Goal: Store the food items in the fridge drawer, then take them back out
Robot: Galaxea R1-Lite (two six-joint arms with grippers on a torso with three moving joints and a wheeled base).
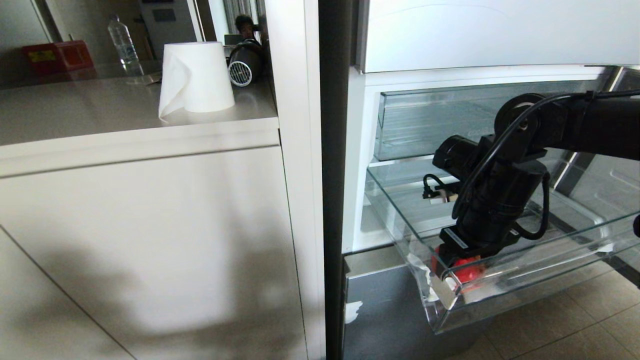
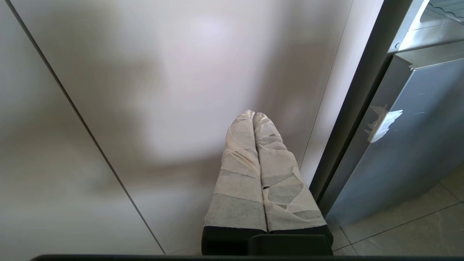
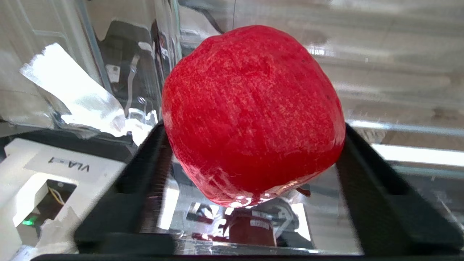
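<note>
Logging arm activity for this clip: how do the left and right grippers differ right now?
The right gripper reaches down into the clear fridge drawer, its black fingers either side of the red fruit. The left gripper hangs by the white cabinet, shut and empty, its fingers wrapped in pale tape. Only the left one points at fixed kitchen furniture.

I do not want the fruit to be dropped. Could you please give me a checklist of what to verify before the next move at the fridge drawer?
1. Fridge drawer pulled out, with its top open for access: ok.
2. Red fruit inside the drawer, near its taped front corner: ok.
3. Right gripper down in the drawer, astride the fruit: ok.
4. Firm hold on the fruit: cannot tell.
5. Left gripper shut, parked by the cabinet panel, away from the drawer: ok.
</note>
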